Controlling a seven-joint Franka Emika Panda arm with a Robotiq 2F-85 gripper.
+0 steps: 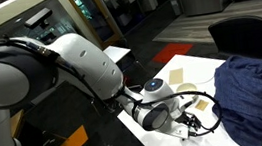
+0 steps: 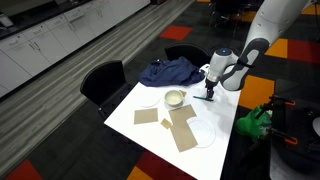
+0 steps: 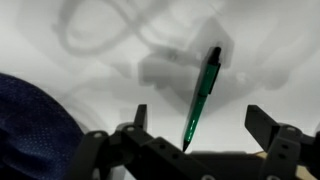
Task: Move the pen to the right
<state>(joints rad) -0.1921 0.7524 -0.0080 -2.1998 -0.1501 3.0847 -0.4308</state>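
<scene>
The green pen [image 3: 201, 95] lies on the white table [image 3: 80, 50], slanting from upper right to lower left in the wrist view. My gripper [image 3: 200, 120] is open, with one finger on each side of the pen's lower end and clear gaps between them. In both exterior views the gripper [image 2: 209, 93] [image 1: 190, 126] points down at the table near the blue cloth. The pen is visible under the gripper in the second.
A crumpled blue cloth [image 2: 168, 71] [image 1: 259, 92] [image 3: 30, 125] lies beside the gripper. Tan cardboard pieces [image 2: 180, 128], a small bowl [image 2: 175, 98] and white plates [image 2: 203, 133] cover the table's middle. Black chairs [image 2: 100, 85] stand at the edge. A green object [image 2: 255, 122] is off the table.
</scene>
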